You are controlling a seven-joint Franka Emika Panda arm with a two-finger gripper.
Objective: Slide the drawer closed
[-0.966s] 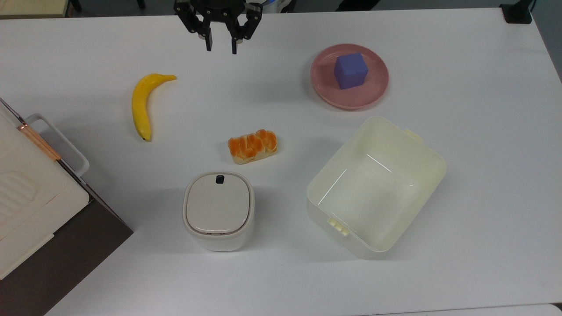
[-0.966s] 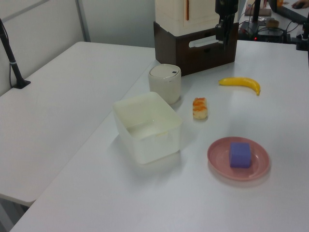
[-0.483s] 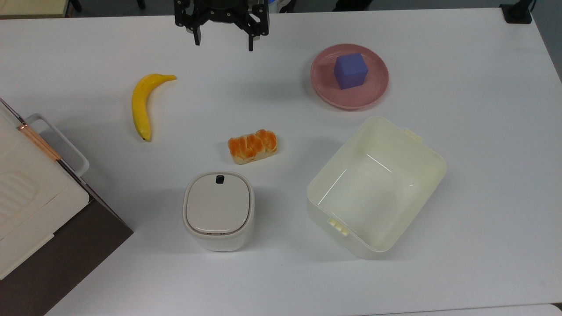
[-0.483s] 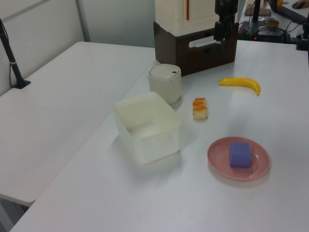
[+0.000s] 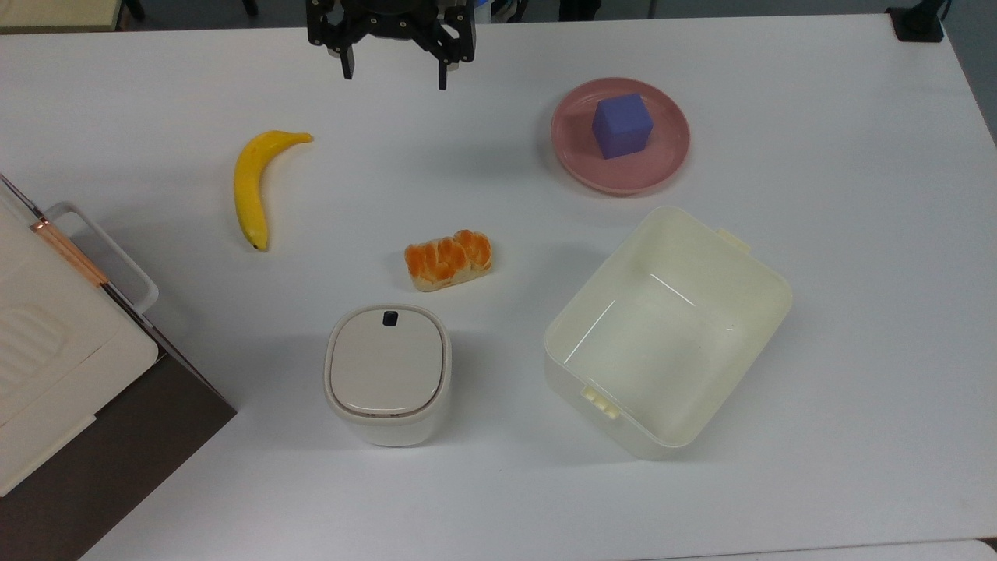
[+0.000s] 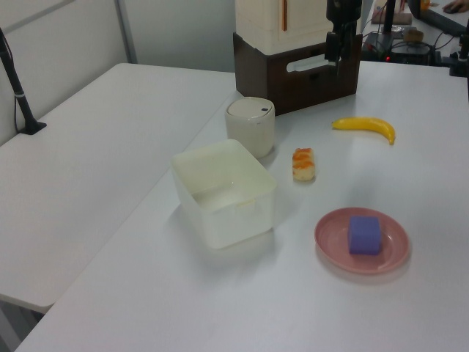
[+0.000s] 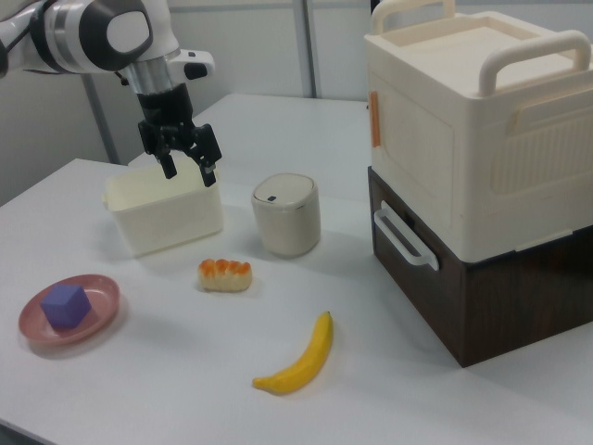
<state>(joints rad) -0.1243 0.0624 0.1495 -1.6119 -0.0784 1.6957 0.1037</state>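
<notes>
1. Top view: my gripper (image 5: 392, 72) hangs over the table's (image 5: 857, 234) far edge, fingers spread wide, gripping nothing. The drawer (image 5: 160, 339) sits at the top view's left edge, well apart from me; its white handle (image 5: 105, 249) sticks out toward the banana (image 5: 251, 187). A cream box (image 5: 54, 343) rests on the cabinet above it. Bread roll (image 5: 449, 260) lies mid-table, white bin (image 5: 388, 372) just below it in the picture. The cream tub (image 5: 668, 331) is on the top view's right, and the pink plate (image 5: 621, 135) with the purple cube (image 5: 621, 125) lies above it in the picture.

2. Left view: the gripper (image 6: 335, 48) shows in front of the dark brown cabinet (image 6: 297, 77), overlapping the drawer's handle (image 6: 308, 64) in the picture; I can't tell contact from here. The drawer front looks flush with the cabinet face. Banana (image 6: 366, 127) lies on the left view's right, near the cabinet. Bin (image 6: 250, 126), roll (image 6: 303, 163), tub (image 6: 223, 192) and plate (image 6: 362, 240) run toward the camera.

3. Right view: the gripper (image 7: 187, 167) hangs released above the tabletop, in front of the tub (image 7: 165, 211) in the picture. The drawer (image 7: 422, 278) is on the right view's right under the cream box (image 7: 473, 120), front level with the cabinet, handle (image 7: 403, 239) protruding. Bin (image 7: 286, 215), roll (image 7: 225, 274) and banana (image 7: 298, 360) lie between me and the cabinet. Plate (image 7: 70, 309) with cube (image 7: 67, 305) is on the right view's left.
</notes>
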